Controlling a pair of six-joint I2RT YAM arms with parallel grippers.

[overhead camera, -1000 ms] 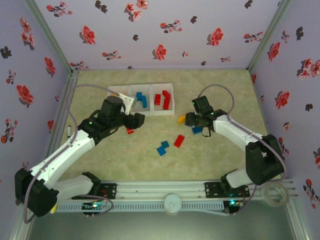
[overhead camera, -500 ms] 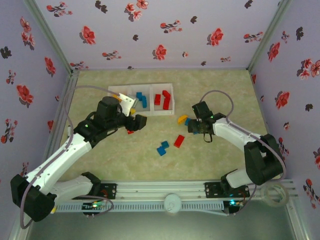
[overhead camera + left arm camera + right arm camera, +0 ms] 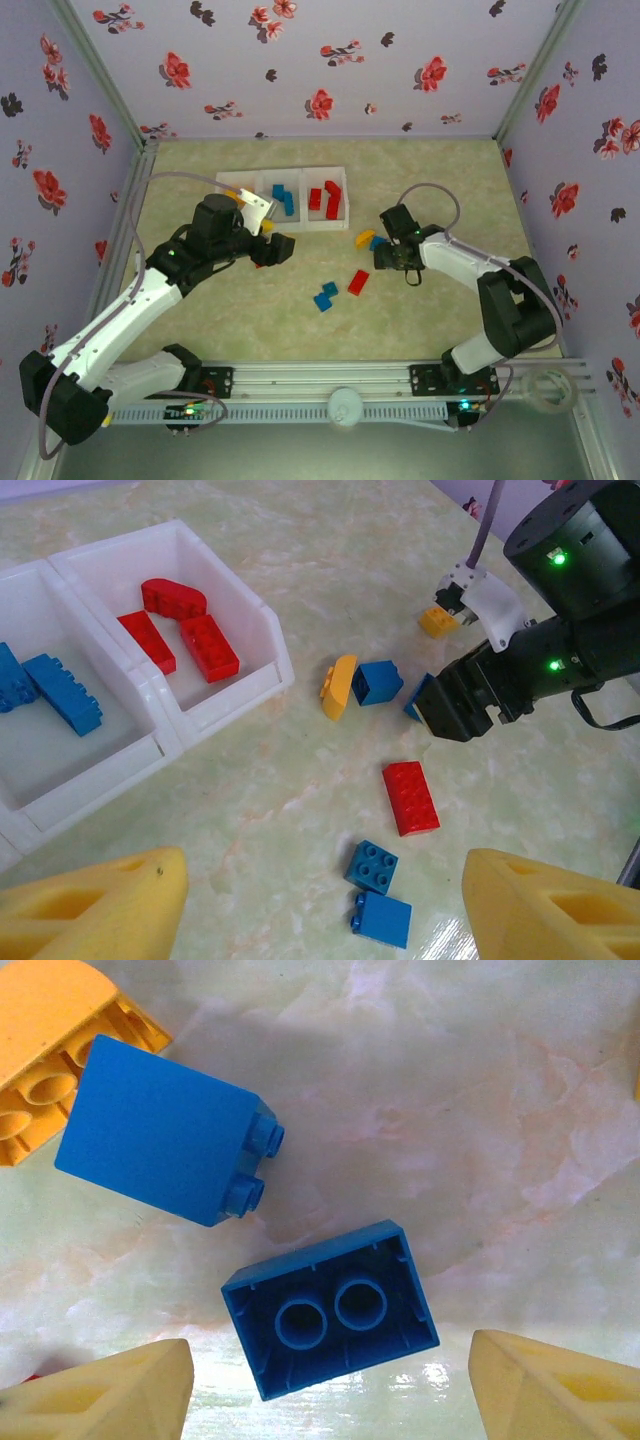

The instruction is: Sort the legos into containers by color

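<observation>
Over in the tray (image 3: pixel 272 670) we see reds (image 3: pixel 208 647) and blues (image 3: pixel 62 692) sorted — yet several legos (image 3: pixel 410 797) lie loose on the table (image 3: pixel 300 800). Our left gripper (image 3: pixel 320 905) hangs open, empty; the right gripper (image 3: pixel 330 1385) stands open astride an upturned blue brick (image 3: pixel 330 1320), not gripping it.

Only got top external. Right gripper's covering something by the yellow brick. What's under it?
Observer: In the right wrist view, a blue brick lies upside down, hollow side up. The right gripper is open around it, not touching.
Operator: Anything else blue close by?
Observer: A second blue brick lies on its side, up against the yellow-orange brick.
Operator: Left arm holding anything?
Observer: No. The left gripper is open, with nothing between its fingers.
</observation>
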